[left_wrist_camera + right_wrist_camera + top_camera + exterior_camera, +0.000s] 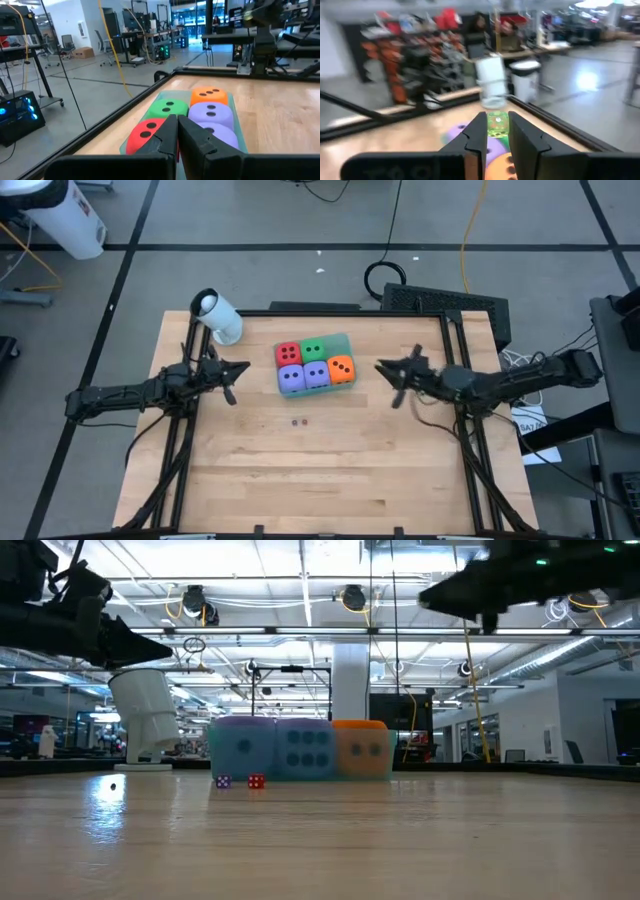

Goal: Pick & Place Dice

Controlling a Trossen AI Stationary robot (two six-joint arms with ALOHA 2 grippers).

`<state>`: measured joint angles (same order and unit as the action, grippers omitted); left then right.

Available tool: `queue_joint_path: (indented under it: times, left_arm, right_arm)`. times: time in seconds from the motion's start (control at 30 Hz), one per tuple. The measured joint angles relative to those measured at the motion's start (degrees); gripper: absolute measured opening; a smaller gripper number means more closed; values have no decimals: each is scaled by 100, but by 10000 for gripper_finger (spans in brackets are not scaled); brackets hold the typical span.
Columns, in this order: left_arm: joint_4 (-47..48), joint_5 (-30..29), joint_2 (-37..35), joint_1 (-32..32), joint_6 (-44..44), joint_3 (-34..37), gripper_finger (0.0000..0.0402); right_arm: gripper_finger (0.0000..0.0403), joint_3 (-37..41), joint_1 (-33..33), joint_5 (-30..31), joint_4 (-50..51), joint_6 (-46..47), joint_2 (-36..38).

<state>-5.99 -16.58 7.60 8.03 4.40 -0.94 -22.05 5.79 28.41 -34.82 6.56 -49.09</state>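
Note:
Five soft dice sit side by side in a flat teal tray at the table's far middle. Red and green are in the far row. Two purple-blue ones and the orange one are in the near row. My left gripper hovers left of the tray, its fingers shut and pointing at the dice. My right gripper hovers right of the tray, open by a narrow gap. A tiny green die is held in that gap.
A white cup stands near the table's far left corner, just beyond my left arm. Two tiny dice lie on the bare wood near the table's middle. Black rails frame the table's edges. Both arms hang above the tabletop.

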Motion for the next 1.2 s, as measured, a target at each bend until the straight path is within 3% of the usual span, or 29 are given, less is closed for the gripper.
queue_joint_path:
  times: [0.17, 0.3, 0.43, 0.63, 0.83, 0.97, 1.1, 1.2]
  left_arm:
    - [-176, 0, 0, 0, 102, -1, 24]
    - [-185, 2, 0, -1, 119, 1, 24]
    - [-181, 2, 0, 0, 125, 1, 24]
    - [-135, 9, 0, -2, -48, -1, 24]
    - [148, 19, 1, -2, -54, 0, 24]
    - [228, 21, 2, -2, -38, 0, 24]
    - [228, 20, 2, -2, -23, 1, 24]
    - [228, 20, 0, -2, -22, 1, 24]
  right_arm:
    - [51, -1482, -734, -67, 1550, 246, -1288]
    - [51, -2522, -1524, -768, 2502, 395, -2389]
    - [51, -3137, -2237, -1655, 2588, 304, -3392]
    - [84, -3485, -2855, -2115, 2503, -119, -4590]
    - [181, -3553, -2904, -2339, 1937, -156, -4948]
    - [234, -3553, -2762, -2574, 1657, -1304, -4954]
    - [259, -3553, -2535, -2387, 1623, -2603, -4954]
    - [260, -3553, -2441, -1844, 1656, -2602, -4952]
